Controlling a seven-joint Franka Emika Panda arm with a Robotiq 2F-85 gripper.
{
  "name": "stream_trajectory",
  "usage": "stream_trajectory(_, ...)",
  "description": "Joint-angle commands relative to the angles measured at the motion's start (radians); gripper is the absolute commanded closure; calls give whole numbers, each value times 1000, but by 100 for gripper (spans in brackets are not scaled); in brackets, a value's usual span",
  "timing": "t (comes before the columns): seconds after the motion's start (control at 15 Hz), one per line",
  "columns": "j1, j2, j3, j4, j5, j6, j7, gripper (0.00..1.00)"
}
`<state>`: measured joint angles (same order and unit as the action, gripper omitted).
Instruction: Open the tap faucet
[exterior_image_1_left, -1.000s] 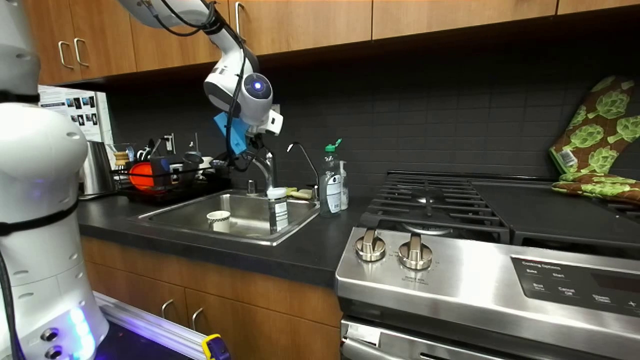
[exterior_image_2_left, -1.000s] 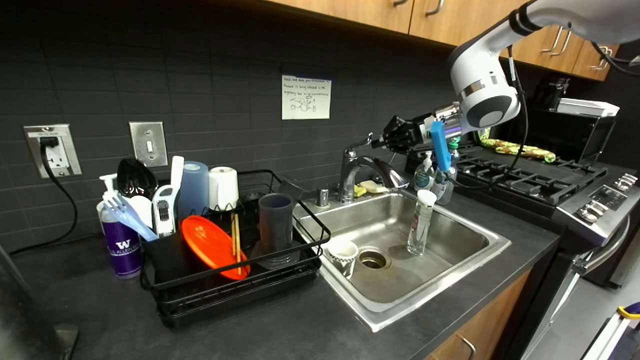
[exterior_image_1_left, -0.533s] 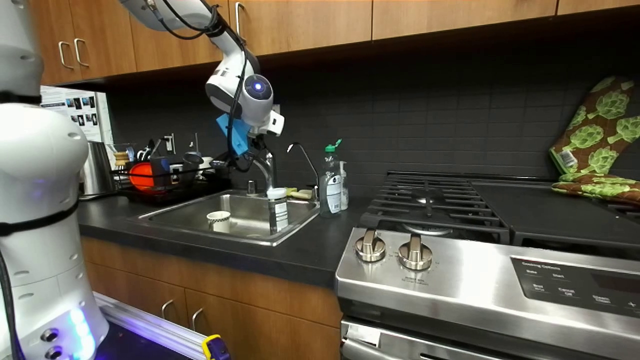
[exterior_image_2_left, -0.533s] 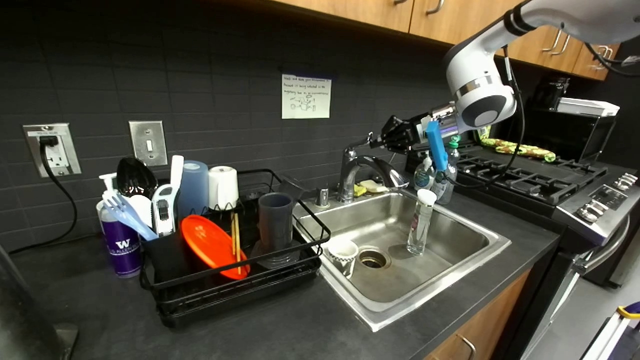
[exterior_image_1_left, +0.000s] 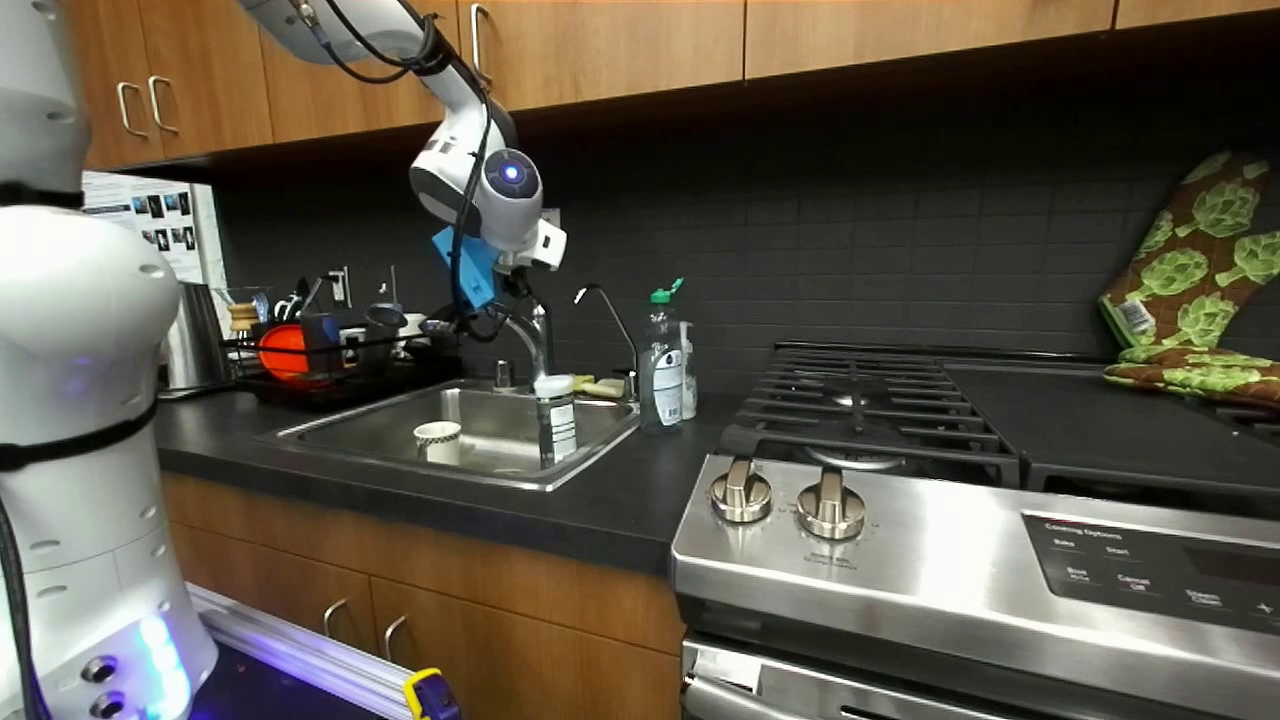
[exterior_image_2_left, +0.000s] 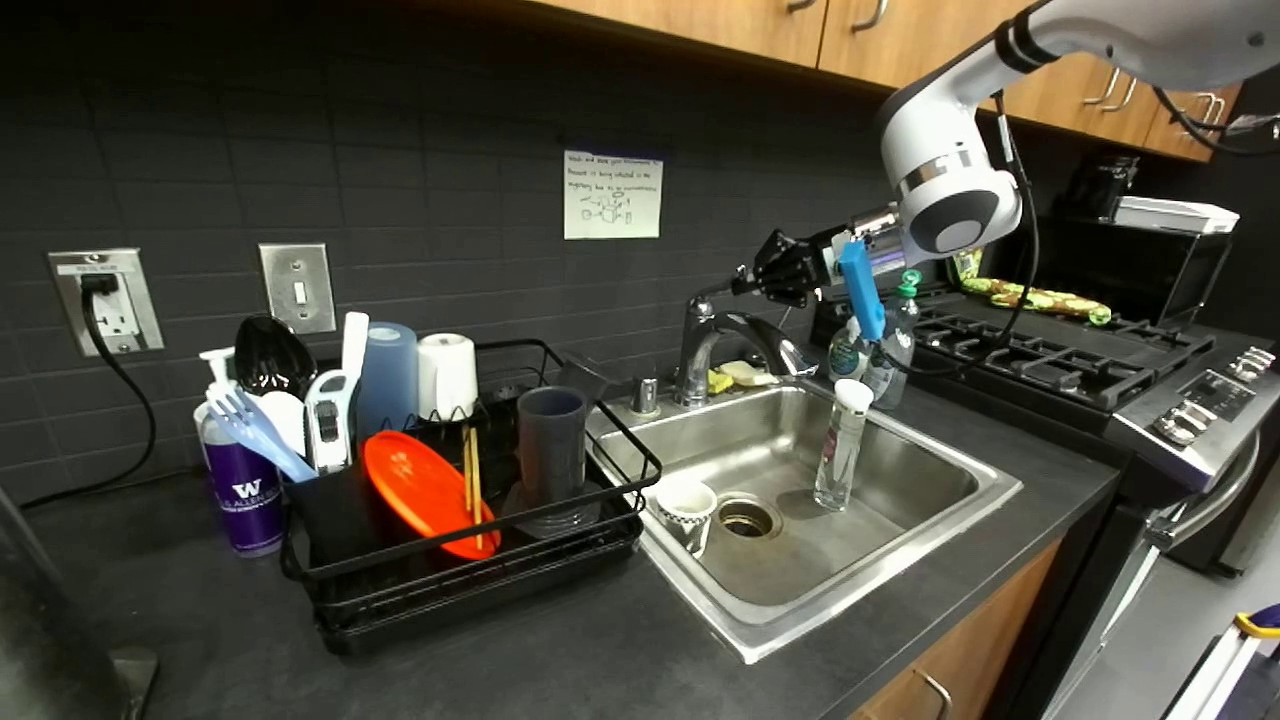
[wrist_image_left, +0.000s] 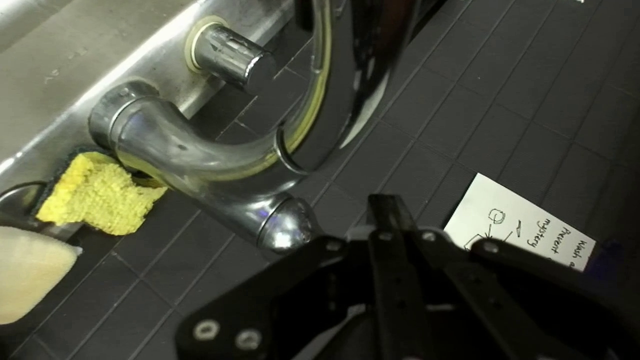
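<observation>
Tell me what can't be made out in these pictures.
Whether the pincer touches the tap faucet: wrist view, pincer blocks it.
Spout: wrist view, end cut by the top edge.
Handwritten note: wrist view, partly behind the pincer.
Stove panel: in an exterior view, cut by the right edge.

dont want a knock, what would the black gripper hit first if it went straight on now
Probably the slim metal lever atop the thick, shiny metal gooseneck faucet, though depth there is unclear.

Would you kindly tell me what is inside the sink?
A white cup, a clear bottle and the drain are visible; whatever lies beneath the cup and bottle is covered.
</observation>
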<state>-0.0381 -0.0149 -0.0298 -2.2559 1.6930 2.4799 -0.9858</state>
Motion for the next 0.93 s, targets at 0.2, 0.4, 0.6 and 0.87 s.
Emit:
stream_trajectory(0.2,8,14,6,39,41,65,-7,100)
stream_trajectory(0.4,10,12,9,49,45,90,-12,100)
stream_trajectory(0.6,13,12,13,61,41,117,-12,100)
stream_trajectory(0.87,21,12,20,72,45,154,-20,100)
